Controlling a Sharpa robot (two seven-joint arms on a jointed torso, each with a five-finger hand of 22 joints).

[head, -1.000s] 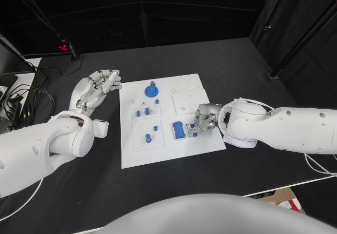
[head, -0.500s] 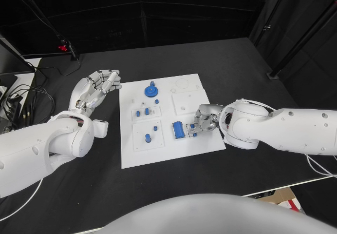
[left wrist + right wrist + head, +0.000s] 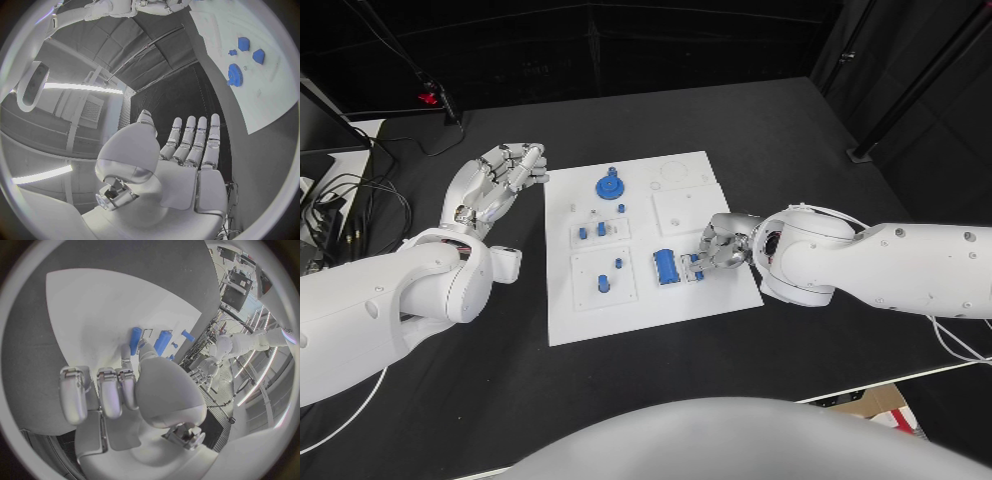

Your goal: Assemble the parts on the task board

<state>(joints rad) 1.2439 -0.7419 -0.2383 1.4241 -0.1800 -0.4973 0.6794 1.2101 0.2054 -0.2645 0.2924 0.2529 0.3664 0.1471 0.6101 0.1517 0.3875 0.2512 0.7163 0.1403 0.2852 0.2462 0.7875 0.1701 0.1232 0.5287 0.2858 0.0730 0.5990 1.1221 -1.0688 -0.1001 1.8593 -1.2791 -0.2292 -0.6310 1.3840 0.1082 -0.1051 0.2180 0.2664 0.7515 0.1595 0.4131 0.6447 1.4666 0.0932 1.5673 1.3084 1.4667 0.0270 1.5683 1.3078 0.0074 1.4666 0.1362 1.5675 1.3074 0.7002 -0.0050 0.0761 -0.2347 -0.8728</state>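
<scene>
At the left of the head view the left hand point(image 3: 495, 180) hovers over the black surface point(image 3: 473, 400) just beside the left edge of the task board point(image 3: 718, 195), its fingers point(image 3: 197, 137) straight and close together and holding nothing; it sits well apart from the work, so the risk from it is slight unless it swings inward and nudges the board. On the white board, which takes up the middle of the frame, a blue gear point(image 3: 609, 186) sits toward the upper left, small blue pegs point(image 3: 593, 230) stand in a square plate below it, and another blue piece point(image 3: 606, 283) stands in the plate at the lower left. Right of centre lies a longer blue cylinder point(image 3: 665, 266), and touching or just beside it the right hand point(image 3: 715, 245) reaches down with its fingertips point(image 3: 142, 346) on a second small blue part point(image 3: 687, 266); the other fingers are curled back. Whether the part is truly pinched or only touched I cannot tell. The likely trouble is here: a light hold could let the part slip or roll away, and pressing it down tilted could jam it or knock the neighbouring cylinder off its place. The unfastened-looking board might also slide under a sideways push.
</scene>
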